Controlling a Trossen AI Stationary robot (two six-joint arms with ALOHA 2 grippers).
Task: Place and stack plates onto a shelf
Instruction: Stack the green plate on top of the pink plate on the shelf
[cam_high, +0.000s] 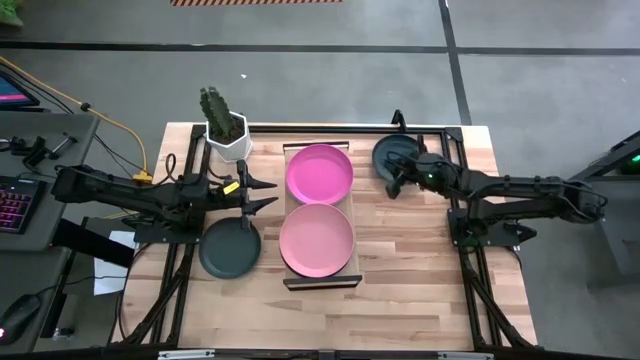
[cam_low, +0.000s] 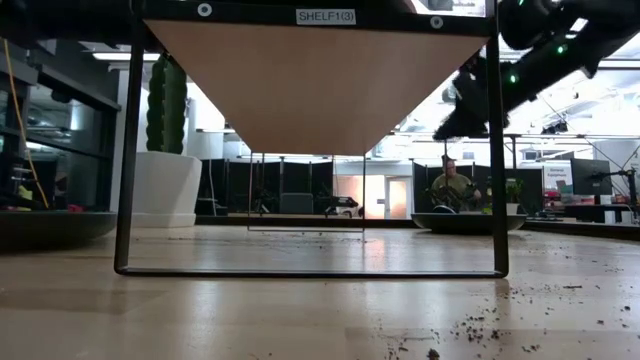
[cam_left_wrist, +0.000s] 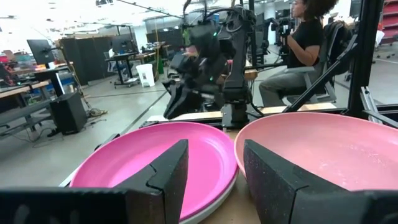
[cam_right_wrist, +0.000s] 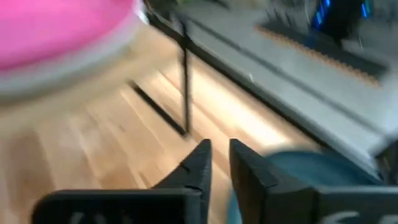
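Observation:
The shelf (cam_high: 354, 207) stands mid-table with two pink plates on it. The bright pink plate (cam_high: 319, 173) lies at the far end, on top of a pale plate (cam_left_wrist: 214, 198). The paler pink plate (cam_high: 316, 239) lies at the near end. One dark plate (cam_high: 229, 247) lies on the table left of the shelf, another dark plate (cam_high: 400, 155) at the far right. My left gripper (cam_left_wrist: 214, 168) is open and level, just left of the shelf, touching nothing. My right gripper (cam_right_wrist: 221, 163) hangs tilted down over the far-right dark plate's near edge (cam_right_wrist: 323, 168), its fingers a narrow gap apart with nothing between them.
A white pot with a cactus (cam_high: 226, 130) stands at the far left of the shelf. Black frame rails (cam_high: 462, 215) run along the table's sides. Soil crumbs (cam_low: 480, 325) lie on the wood. A person (cam_left_wrist: 305, 50) sits beyond the table.

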